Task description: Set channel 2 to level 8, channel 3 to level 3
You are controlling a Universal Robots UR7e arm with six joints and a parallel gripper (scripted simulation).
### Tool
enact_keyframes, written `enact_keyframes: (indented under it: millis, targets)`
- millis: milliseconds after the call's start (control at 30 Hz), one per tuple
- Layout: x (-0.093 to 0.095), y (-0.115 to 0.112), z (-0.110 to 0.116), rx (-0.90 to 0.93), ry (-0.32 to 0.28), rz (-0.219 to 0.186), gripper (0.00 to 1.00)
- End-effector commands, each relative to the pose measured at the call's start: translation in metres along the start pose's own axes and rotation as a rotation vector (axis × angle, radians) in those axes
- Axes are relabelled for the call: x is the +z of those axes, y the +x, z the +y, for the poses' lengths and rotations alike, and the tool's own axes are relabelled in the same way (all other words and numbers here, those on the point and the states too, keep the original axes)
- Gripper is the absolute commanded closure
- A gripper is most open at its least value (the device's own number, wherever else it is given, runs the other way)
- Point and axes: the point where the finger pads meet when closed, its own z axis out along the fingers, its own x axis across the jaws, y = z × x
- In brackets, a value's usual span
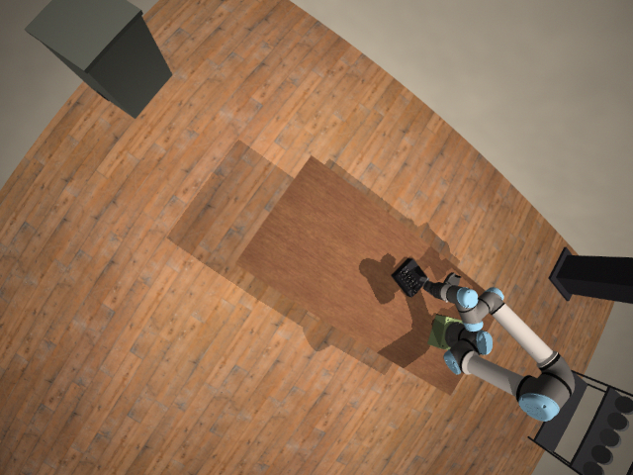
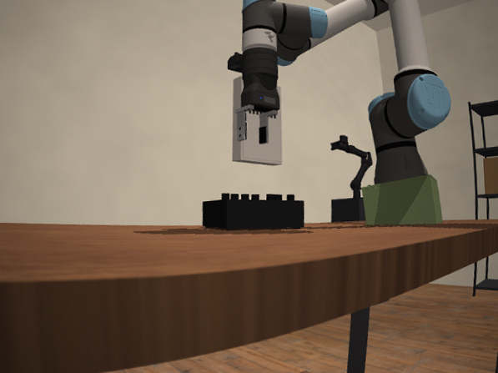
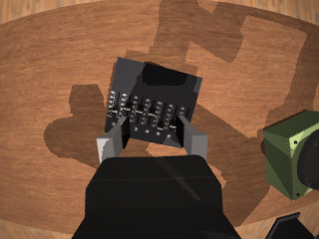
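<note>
The black lighting desk [image 1: 407, 276] [image 2: 253, 213] [image 3: 161, 78] stands on its feet on the wooden table [image 1: 316, 230] [image 2: 157, 258] [image 3: 60, 67], near the arm's base. A row of several fader caps [image 3: 147, 111] [image 2: 255, 197] sticks up from its top; their levels are too small to read. My gripper [image 2: 251, 134] [image 3: 153, 125] [image 1: 425, 283] is open and empty. It points straight down and hangs well above the desk, over the near edge of the fader row, touching nothing.
The arm's green base block [image 1: 440, 331] [image 2: 401, 202] [image 3: 289, 153] stands on the table right of the desk. A small black arm on a stand [image 2: 352, 183] is behind it. A dark shelf rack [image 1: 587, 424] [image 2: 494, 154] stands off the table. A white panel [image 2: 256, 156] hangs on the wall.
</note>
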Motion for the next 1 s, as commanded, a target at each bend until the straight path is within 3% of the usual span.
enact_keyframes:
  millis: [0, 667, 967]
  targets:
    - [-0.0019, 0.0013, -0.0019, -0.007, 0.002, 0.004, 0.0]
    - [-0.0005, -0.0011, -0.0024, -0.061, 0.002, 0.004, 0.0]
    - [0.0027, -0.0067, -0.0033, -0.188, 0.002, 0.004, 0.0]
